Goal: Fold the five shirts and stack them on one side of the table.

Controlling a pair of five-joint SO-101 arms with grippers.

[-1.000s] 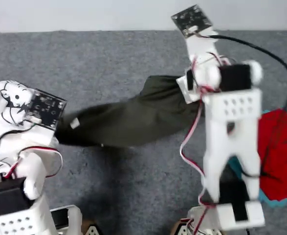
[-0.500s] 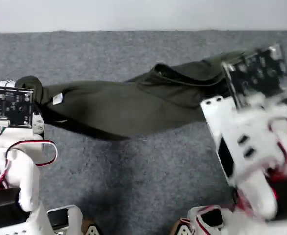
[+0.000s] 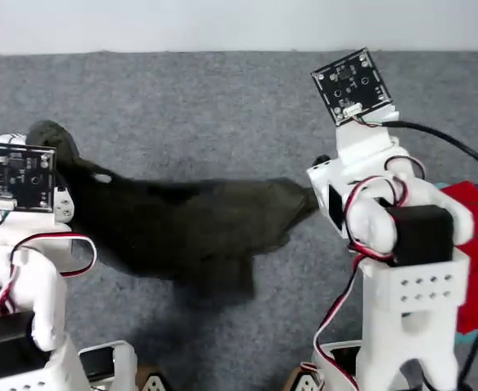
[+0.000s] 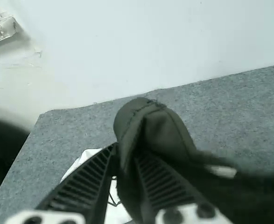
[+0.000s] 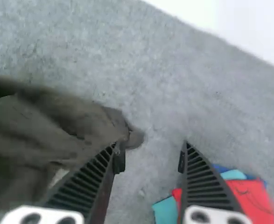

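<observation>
Left pincer (image 4: 126, 156) is clamped on a bunched fold of the dark green shirt (image 4: 148, 126). Right pincer (image 5: 149, 157) is partly open with nothing in it; the shirt's other end sits just beside one finger. The high view gives the layout: the shirt stretches over the grey surface (image 3: 181, 98) between both arms. Left wrist view adds a white shirt (image 4: 91, 158) with black line print under the pincer. Right wrist view adds a red shirt (image 5: 242, 198) on teal cloth (image 5: 166, 211) near the right pincer. White tag (image 3: 102, 177) on the green shirt, print unreadable.
</observation>
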